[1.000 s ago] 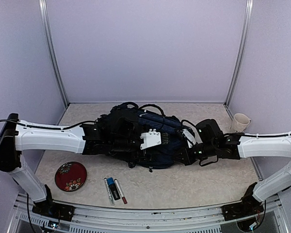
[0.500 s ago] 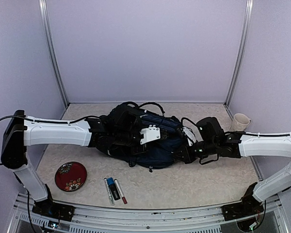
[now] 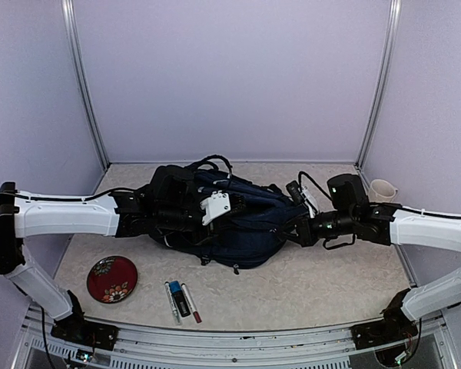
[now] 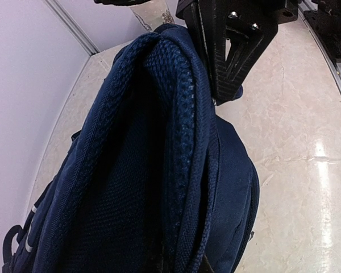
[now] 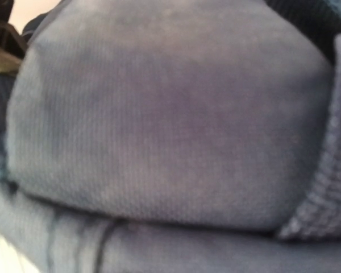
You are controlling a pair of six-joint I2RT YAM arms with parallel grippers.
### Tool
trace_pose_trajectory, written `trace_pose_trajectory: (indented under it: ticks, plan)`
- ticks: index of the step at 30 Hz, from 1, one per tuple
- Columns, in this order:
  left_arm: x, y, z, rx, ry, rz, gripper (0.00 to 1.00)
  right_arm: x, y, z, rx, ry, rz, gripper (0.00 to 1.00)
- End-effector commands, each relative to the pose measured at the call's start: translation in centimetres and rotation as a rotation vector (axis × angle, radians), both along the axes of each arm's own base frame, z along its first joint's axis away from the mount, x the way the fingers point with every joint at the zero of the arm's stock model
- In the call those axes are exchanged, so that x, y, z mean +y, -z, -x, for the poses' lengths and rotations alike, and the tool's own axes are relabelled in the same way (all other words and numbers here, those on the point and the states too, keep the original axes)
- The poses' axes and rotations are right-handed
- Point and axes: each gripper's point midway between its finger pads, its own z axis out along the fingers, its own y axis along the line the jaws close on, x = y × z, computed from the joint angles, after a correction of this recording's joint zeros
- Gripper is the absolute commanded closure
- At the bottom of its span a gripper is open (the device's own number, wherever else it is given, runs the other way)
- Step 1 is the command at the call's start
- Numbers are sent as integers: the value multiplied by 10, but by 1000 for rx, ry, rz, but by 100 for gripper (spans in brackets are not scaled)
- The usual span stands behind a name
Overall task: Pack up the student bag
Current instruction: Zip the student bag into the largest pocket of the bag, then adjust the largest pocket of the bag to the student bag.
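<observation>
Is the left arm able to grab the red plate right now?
Probably not yet: the left gripper is shut on the student bag's edge. If it let go, the red plate lies close beside that arm, with nothing on top of it.

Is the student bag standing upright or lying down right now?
Lying down: the student bag sprawls flat on the table, a fabric edge pinched by the left gripper.

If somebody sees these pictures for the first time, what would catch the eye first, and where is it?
The big navy student bag lies in the middle of the table. The left hand is shut on a fold of its fabric, and the right hand is at its right end. Near the front edge lie a red flowered plate and a few pens; a pale mug stands at the far right.
</observation>
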Motion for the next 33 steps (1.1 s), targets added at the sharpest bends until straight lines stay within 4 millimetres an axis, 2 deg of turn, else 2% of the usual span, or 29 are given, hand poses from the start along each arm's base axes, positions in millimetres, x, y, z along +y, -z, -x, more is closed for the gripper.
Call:
trace_pose_trajectory:
  ticks: [1, 6, 10, 13, 18, 21, 25, 28, 33]
  plan:
    - [8, -58, -9, -8, -71, 149, 100, -30, 43, -7, 95, 95, 93, 100]
    - [-8, -70, -12, 50, -94, 195, 100, -3, 40, 6, 46, 1, 36, 100]
    - [-16, -71, -16, 62, -109, 190, 100, 11, 56, 11, 44, -3, 23, 100]
    - [-20, -67, -15, 59, -105, 175, 100, 11, 64, 6, 1, 43, 74, 98]
    - [-22, -67, -11, 53, -91, 171, 100, 9, 64, 0, -43, 98, 67, 91]
    - [-22, -68, -9, 49, -85, 174, 100, 7, 69, 3, -39, 104, 78, 80]
    - [-22, -70, -11, 47, -87, 182, 100, 5, 79, 11, -22, 93, 105, 78]
    - [-23, -70, -10, 48, -80, 181, 100, 7, 70, 10, -45, 99, 83, 88]
    - [-22, -70, -7, 46, -72, 182, 100, 9, 51, 3, -97, 117, 52, 86]
